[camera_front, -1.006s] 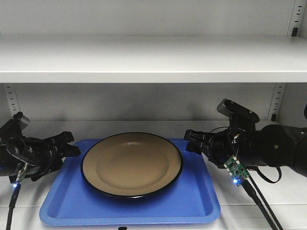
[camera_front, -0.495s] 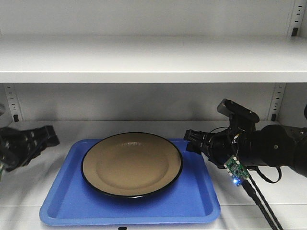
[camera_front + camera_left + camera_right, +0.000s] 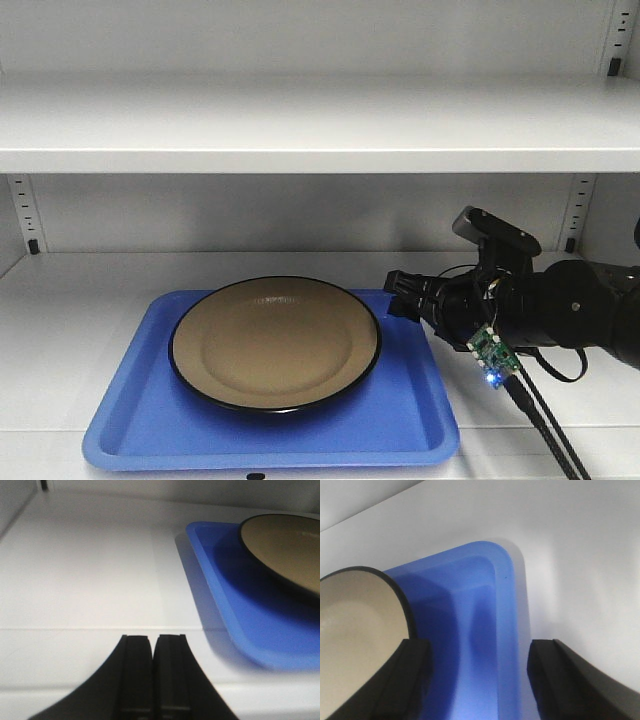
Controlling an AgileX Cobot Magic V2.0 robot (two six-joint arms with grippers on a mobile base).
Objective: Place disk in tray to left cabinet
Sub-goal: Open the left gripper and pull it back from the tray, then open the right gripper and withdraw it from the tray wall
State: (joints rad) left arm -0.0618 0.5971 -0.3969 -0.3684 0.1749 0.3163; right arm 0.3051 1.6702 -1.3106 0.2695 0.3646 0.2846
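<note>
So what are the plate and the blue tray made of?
The plate looks like enamelled metal: smooth tan glaze, thin black rim, though it could be ceramic. The tray looks like plastic: even blue colour, soft sheen, rounded moulded corners.

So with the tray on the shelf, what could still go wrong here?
The right pincer stands open astride the tray rim, one finger beside the disk; a crooked retreat might drag the tray or nudge the disk. The tray's front edge sits near the shelf lip, so a tug could tip it.
</note>
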